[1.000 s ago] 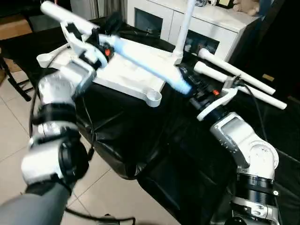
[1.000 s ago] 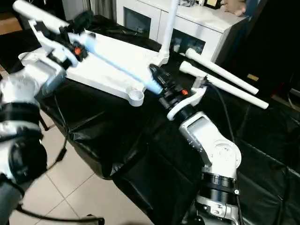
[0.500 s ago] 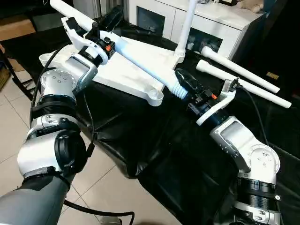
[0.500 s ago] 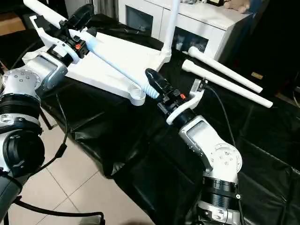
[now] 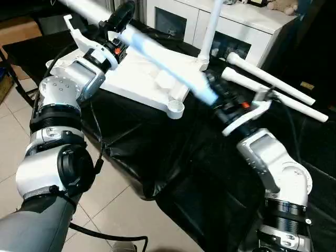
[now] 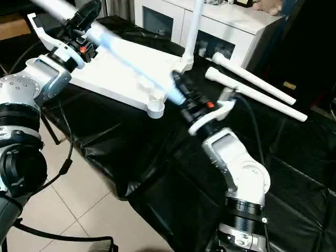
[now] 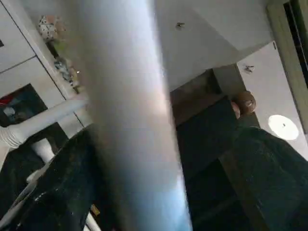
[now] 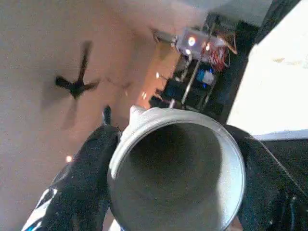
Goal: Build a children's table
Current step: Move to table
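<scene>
Left eye view: table leg (image 5: 157, 58) spans both my grippers, slanting across the upturned tabletop (image 5: 137, 79).

My left gripper (image 5: 116, 23) has its fingers closed on the leg's narrow upper part; my right gripper (image 5: 223, 100) has its fingers clamped around the wide open end, seen as a hollow mouth in the right wrist view. The leg's long axis runs from high at my left down to my right. Nearest empty corner socket (image 5: 175, 108) lies just beside and below the wide end, so my right arm is nearer. One leg (image 5: 208, 31) stands upright in the far corner; two legs (image 5: 273, 92) lie on the black-draped desk (image 5: 173, 157).
</scene>
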Controlling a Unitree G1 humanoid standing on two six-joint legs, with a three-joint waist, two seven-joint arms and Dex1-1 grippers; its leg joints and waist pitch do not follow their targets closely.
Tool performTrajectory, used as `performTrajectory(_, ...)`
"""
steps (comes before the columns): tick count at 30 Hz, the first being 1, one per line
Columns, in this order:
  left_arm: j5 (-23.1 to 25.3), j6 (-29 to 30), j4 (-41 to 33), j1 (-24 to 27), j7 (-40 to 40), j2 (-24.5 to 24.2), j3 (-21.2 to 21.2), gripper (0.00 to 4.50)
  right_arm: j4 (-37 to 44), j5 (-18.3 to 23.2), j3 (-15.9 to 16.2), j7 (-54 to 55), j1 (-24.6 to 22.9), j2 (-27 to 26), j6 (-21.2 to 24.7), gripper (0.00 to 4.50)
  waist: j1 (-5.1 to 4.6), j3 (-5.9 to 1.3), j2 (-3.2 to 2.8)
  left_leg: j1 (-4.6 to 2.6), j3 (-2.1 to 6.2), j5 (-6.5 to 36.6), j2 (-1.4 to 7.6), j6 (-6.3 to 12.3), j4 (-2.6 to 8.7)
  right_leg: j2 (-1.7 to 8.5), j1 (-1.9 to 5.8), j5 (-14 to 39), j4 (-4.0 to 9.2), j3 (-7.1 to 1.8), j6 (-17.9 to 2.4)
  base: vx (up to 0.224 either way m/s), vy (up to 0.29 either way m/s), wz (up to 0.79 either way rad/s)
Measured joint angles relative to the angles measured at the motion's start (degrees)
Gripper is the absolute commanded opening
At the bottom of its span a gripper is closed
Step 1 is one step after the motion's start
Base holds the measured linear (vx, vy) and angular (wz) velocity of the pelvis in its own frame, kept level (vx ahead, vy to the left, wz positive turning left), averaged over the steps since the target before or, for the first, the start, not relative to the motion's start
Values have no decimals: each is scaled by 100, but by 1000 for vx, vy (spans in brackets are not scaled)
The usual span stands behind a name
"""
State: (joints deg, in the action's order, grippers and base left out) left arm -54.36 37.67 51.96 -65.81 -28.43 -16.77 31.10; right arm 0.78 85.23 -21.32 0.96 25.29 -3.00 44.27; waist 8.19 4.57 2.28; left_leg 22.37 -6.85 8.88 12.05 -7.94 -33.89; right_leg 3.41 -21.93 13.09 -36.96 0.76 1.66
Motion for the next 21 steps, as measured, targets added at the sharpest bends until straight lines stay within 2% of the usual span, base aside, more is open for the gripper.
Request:
performTrajectory(7,-3,77,-197,60,5,122,53,450,-181,288,-304,233,183,-170,-381,284,0,0,-5,0,0,0,0,0,0,0,0,0,-1,0,0,0,0,0)
performTrajectory(13,-172,300,-869,537,56,300,54,450,-319,144,-541,274,380,-54,-792,284,-6,-4,-19,4,0,-1,0,-1,-1,0,-1,0,-1,2,-1,0,0,0)
performTrajectory(15,-231,437,-1439,792,67,406,-19,450,-394,-22,-609,314,444,52,-951,284,-4,-4,-23,5,0,-1,0,-1,-2,0,-2,1,-1,3,-2,0,0,0)
performTrajectory(18,-632,955,-3361,1723,271,504,-315,450,-813,-519,-698,320,770,445,-1308,284,-26,-12,-35,9,-6,-3,0,-3,-7,2,-3,2,-2,-1,-3,0,0,0)
performTrajectory(20,-730,1214,-4293,2192,463,451,-471,450,-1089,-900,-805,343,968,800,-1639,283,-15,-12,-35,12,-5,-3,5,-4,-7,0,-5,2,-4,6,-4,0,0,0)
performTrajectory(21,-731,1263,-4508,2300,524,399,-478,450,-1176,-1033,-845,356,1018,901,-1753,283,-9,-13,-37,12,-4,-3,5,-4,-4,-1,-5,2,-5,8,-3,0,0,0)
